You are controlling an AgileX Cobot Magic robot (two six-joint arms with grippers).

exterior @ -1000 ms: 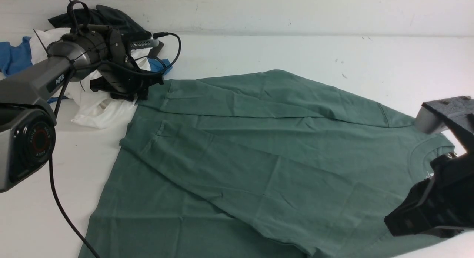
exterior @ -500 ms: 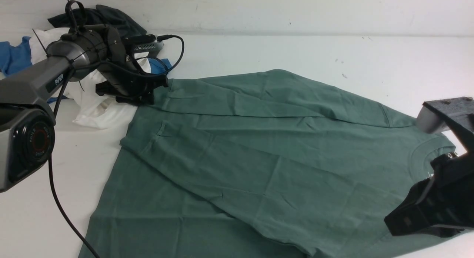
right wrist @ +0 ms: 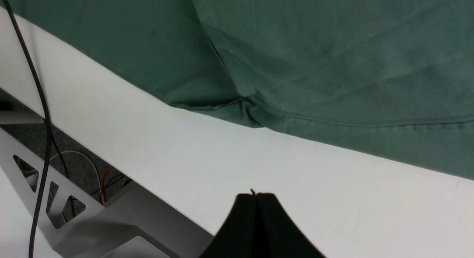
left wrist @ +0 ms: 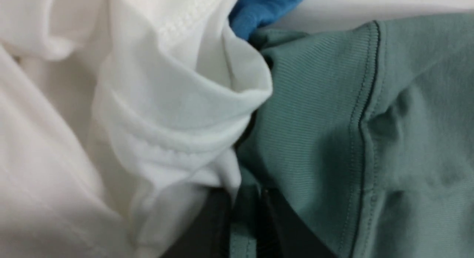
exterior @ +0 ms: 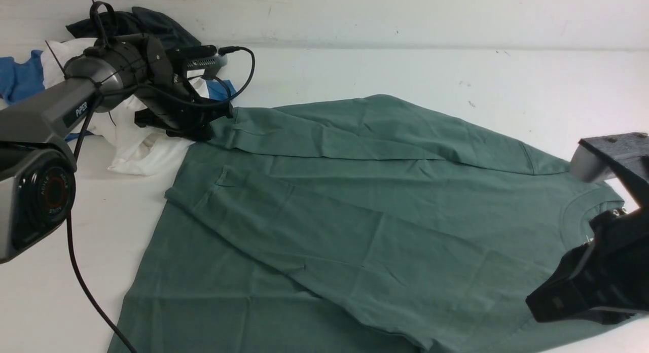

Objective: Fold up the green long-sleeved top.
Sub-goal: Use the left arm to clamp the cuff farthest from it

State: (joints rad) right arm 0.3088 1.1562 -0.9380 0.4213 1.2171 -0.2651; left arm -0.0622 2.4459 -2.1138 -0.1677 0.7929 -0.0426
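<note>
I found the left pincer (exterior: pixel 205 132) clenched on the cuff (left wrist: pixel 314 102) of the green long-sleeved top (exterior: pixel 355 216), spread on the table (exterior: pixel 405 74), its sleeve (exterior: pixel 365 135) running from it toward 3 o'clock; the right pincer (right wrist: pixel 254 194), clenched empty, sat well apart at 5 o'clock.

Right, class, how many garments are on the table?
4: the green long-sleeved top spread centrally; a white shirt, blue garment and dark garment heaped far left. More may be hidden.
</note>
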